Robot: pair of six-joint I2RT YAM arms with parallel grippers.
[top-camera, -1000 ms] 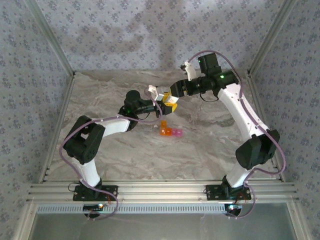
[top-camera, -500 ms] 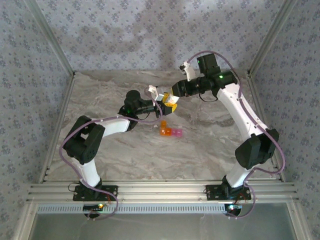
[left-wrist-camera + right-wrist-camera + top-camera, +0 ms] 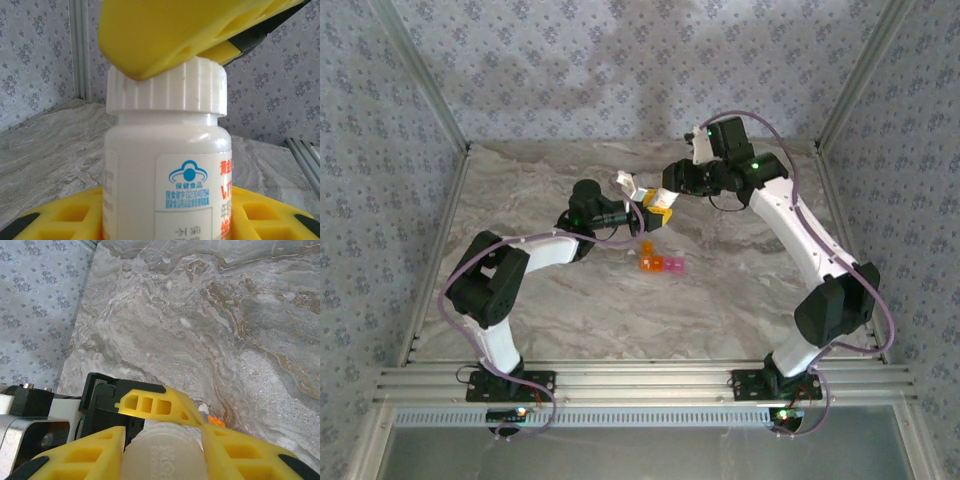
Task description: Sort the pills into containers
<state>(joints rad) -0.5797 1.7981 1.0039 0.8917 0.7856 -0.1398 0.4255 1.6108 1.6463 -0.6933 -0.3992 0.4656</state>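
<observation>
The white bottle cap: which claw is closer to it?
Right. The right claw is clamped on the cap itself, one finger on each side. The left claw grips the bottle lower down, below the cap.

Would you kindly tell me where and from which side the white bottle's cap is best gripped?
Grip the cap on its ribbed side wall, coming from its top end: the left hand holds the bottle by its body, and the ridges give purchase.

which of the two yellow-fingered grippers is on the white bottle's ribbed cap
The right gripper: shut from above on the ribbed white cap of the small white plastic bottle. The left gripper holds the bottle's body, lower down.
</observation>
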